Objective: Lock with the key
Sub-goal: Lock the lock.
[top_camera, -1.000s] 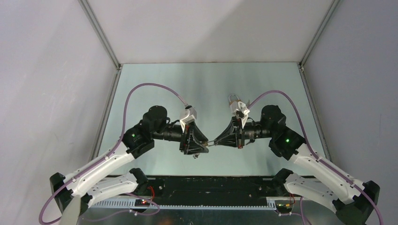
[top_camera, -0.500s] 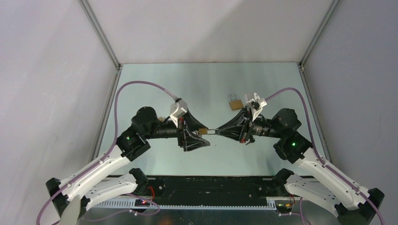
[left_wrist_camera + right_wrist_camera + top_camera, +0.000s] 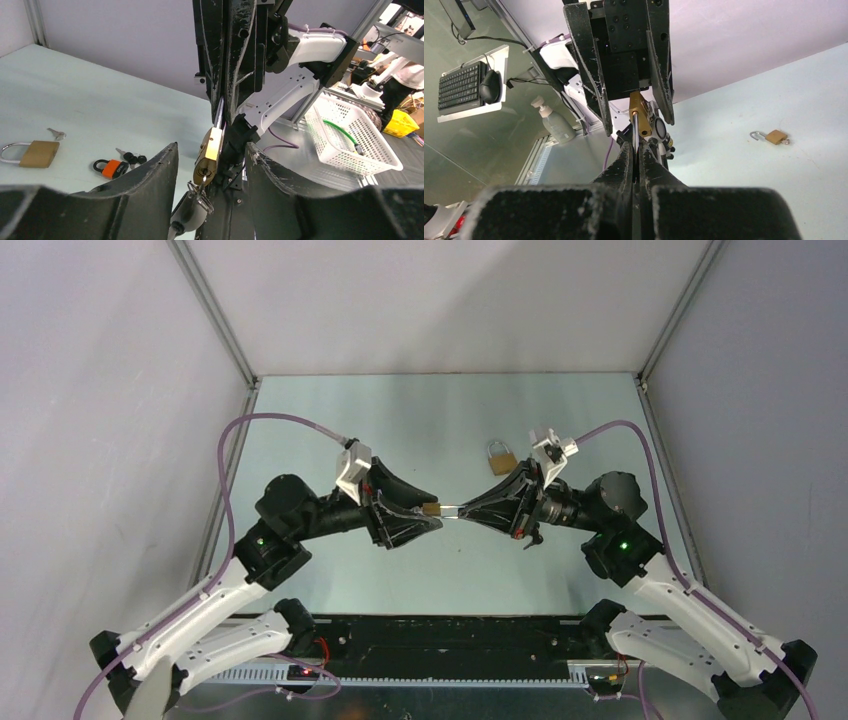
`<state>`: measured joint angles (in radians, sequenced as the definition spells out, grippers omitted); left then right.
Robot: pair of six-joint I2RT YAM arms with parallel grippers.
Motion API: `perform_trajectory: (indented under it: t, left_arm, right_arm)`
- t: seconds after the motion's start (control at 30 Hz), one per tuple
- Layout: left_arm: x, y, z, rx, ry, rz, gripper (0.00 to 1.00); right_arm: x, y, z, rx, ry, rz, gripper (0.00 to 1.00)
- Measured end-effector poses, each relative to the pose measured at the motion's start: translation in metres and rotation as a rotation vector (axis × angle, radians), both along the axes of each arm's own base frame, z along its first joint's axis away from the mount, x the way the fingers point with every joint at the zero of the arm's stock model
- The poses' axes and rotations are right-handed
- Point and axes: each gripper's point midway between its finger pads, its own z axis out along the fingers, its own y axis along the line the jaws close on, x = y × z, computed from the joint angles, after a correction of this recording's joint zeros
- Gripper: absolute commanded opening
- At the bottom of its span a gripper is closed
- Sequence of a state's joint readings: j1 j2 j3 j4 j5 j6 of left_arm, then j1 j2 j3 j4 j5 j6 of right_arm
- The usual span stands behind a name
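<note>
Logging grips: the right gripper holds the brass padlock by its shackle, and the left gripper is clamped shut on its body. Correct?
No. The left gripper is open: the left wrist view shows its fingers either side of the brass padlock, not touching it. The right gripper does hold the shackle.

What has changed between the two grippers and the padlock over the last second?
The left gripper stayed at the brass padlock, jaws open around it. Both grippers moved up. The right gripper stayed shut on the shackle; the loose padlock stayed put.
</note>
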<state>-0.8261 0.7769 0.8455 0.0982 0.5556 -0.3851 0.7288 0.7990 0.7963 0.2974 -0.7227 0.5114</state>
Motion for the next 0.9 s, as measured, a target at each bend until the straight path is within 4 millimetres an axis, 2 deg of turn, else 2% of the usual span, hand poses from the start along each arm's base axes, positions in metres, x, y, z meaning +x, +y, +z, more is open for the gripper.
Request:
perform_trajectory:
  t: [0.07, 0.1, 0.17, 0.2, 0.3, 0.33, 0.4, 0.9]
  left_arm:
    - [-0.0003, -0.0001, 0.0021, -0.008, 0.001, -0.001, 0.55]
    - [-0.0002, -0.0004, 0.0029, -0.011, 0.000, -0.002, 0.51]
    - [-0.0001, -0.0011, 0.0041, -0.017, 0.004, -0.004, 0.41]
    - [-0.0002, -0.0016, 0.0046, -0.020, 0.007, -0.006, 0.32]
    - [0.0000, -0.0027, 0.0049, -0.023, 0.016, -0.010, 0.15]
    - [-0.0001, -0.0027, 0.0052, -0.024, 0.014, -0.011, 0.06]
    - [-0.0016, -0.0028, 0.0057, -0.027, 0.017, -0.019, 0.01]
    - [-0.0049, -0.0037, 0.0042, -0.028, 0.035, -0.040, 0.00]
  right_arm:
    - [0.0000, 0.0005, 0.0013, 0.006, 0.007, 0.003, 0.00]
    - [0.0002, 0.0008, 0.0016, 0.007, 0.008, 0.004, 0.00]
    - [0.0007, 0.0015, 0.0020, 0.010, 0.012, 0.005, 0.00]
    - [0.0010, 0.0018, 0.0019, 0.010, 0.016, 0.006, 0.00]
    - [0.0016, 0.0026, 0.0013, 0.009, 0.024, 0.007, 0.00]
    - [0.0017, 0.0026, 0.0013, 0.010, 0.023, 0.007, 0.00]
    - [0.0020, 0.0025, 0.0012, 0.009, 0.020, 0.005, 0.00]
    - [0.0007, 0.0040, 0.0003, 0.010, -0.096, -0.025, 0.00]
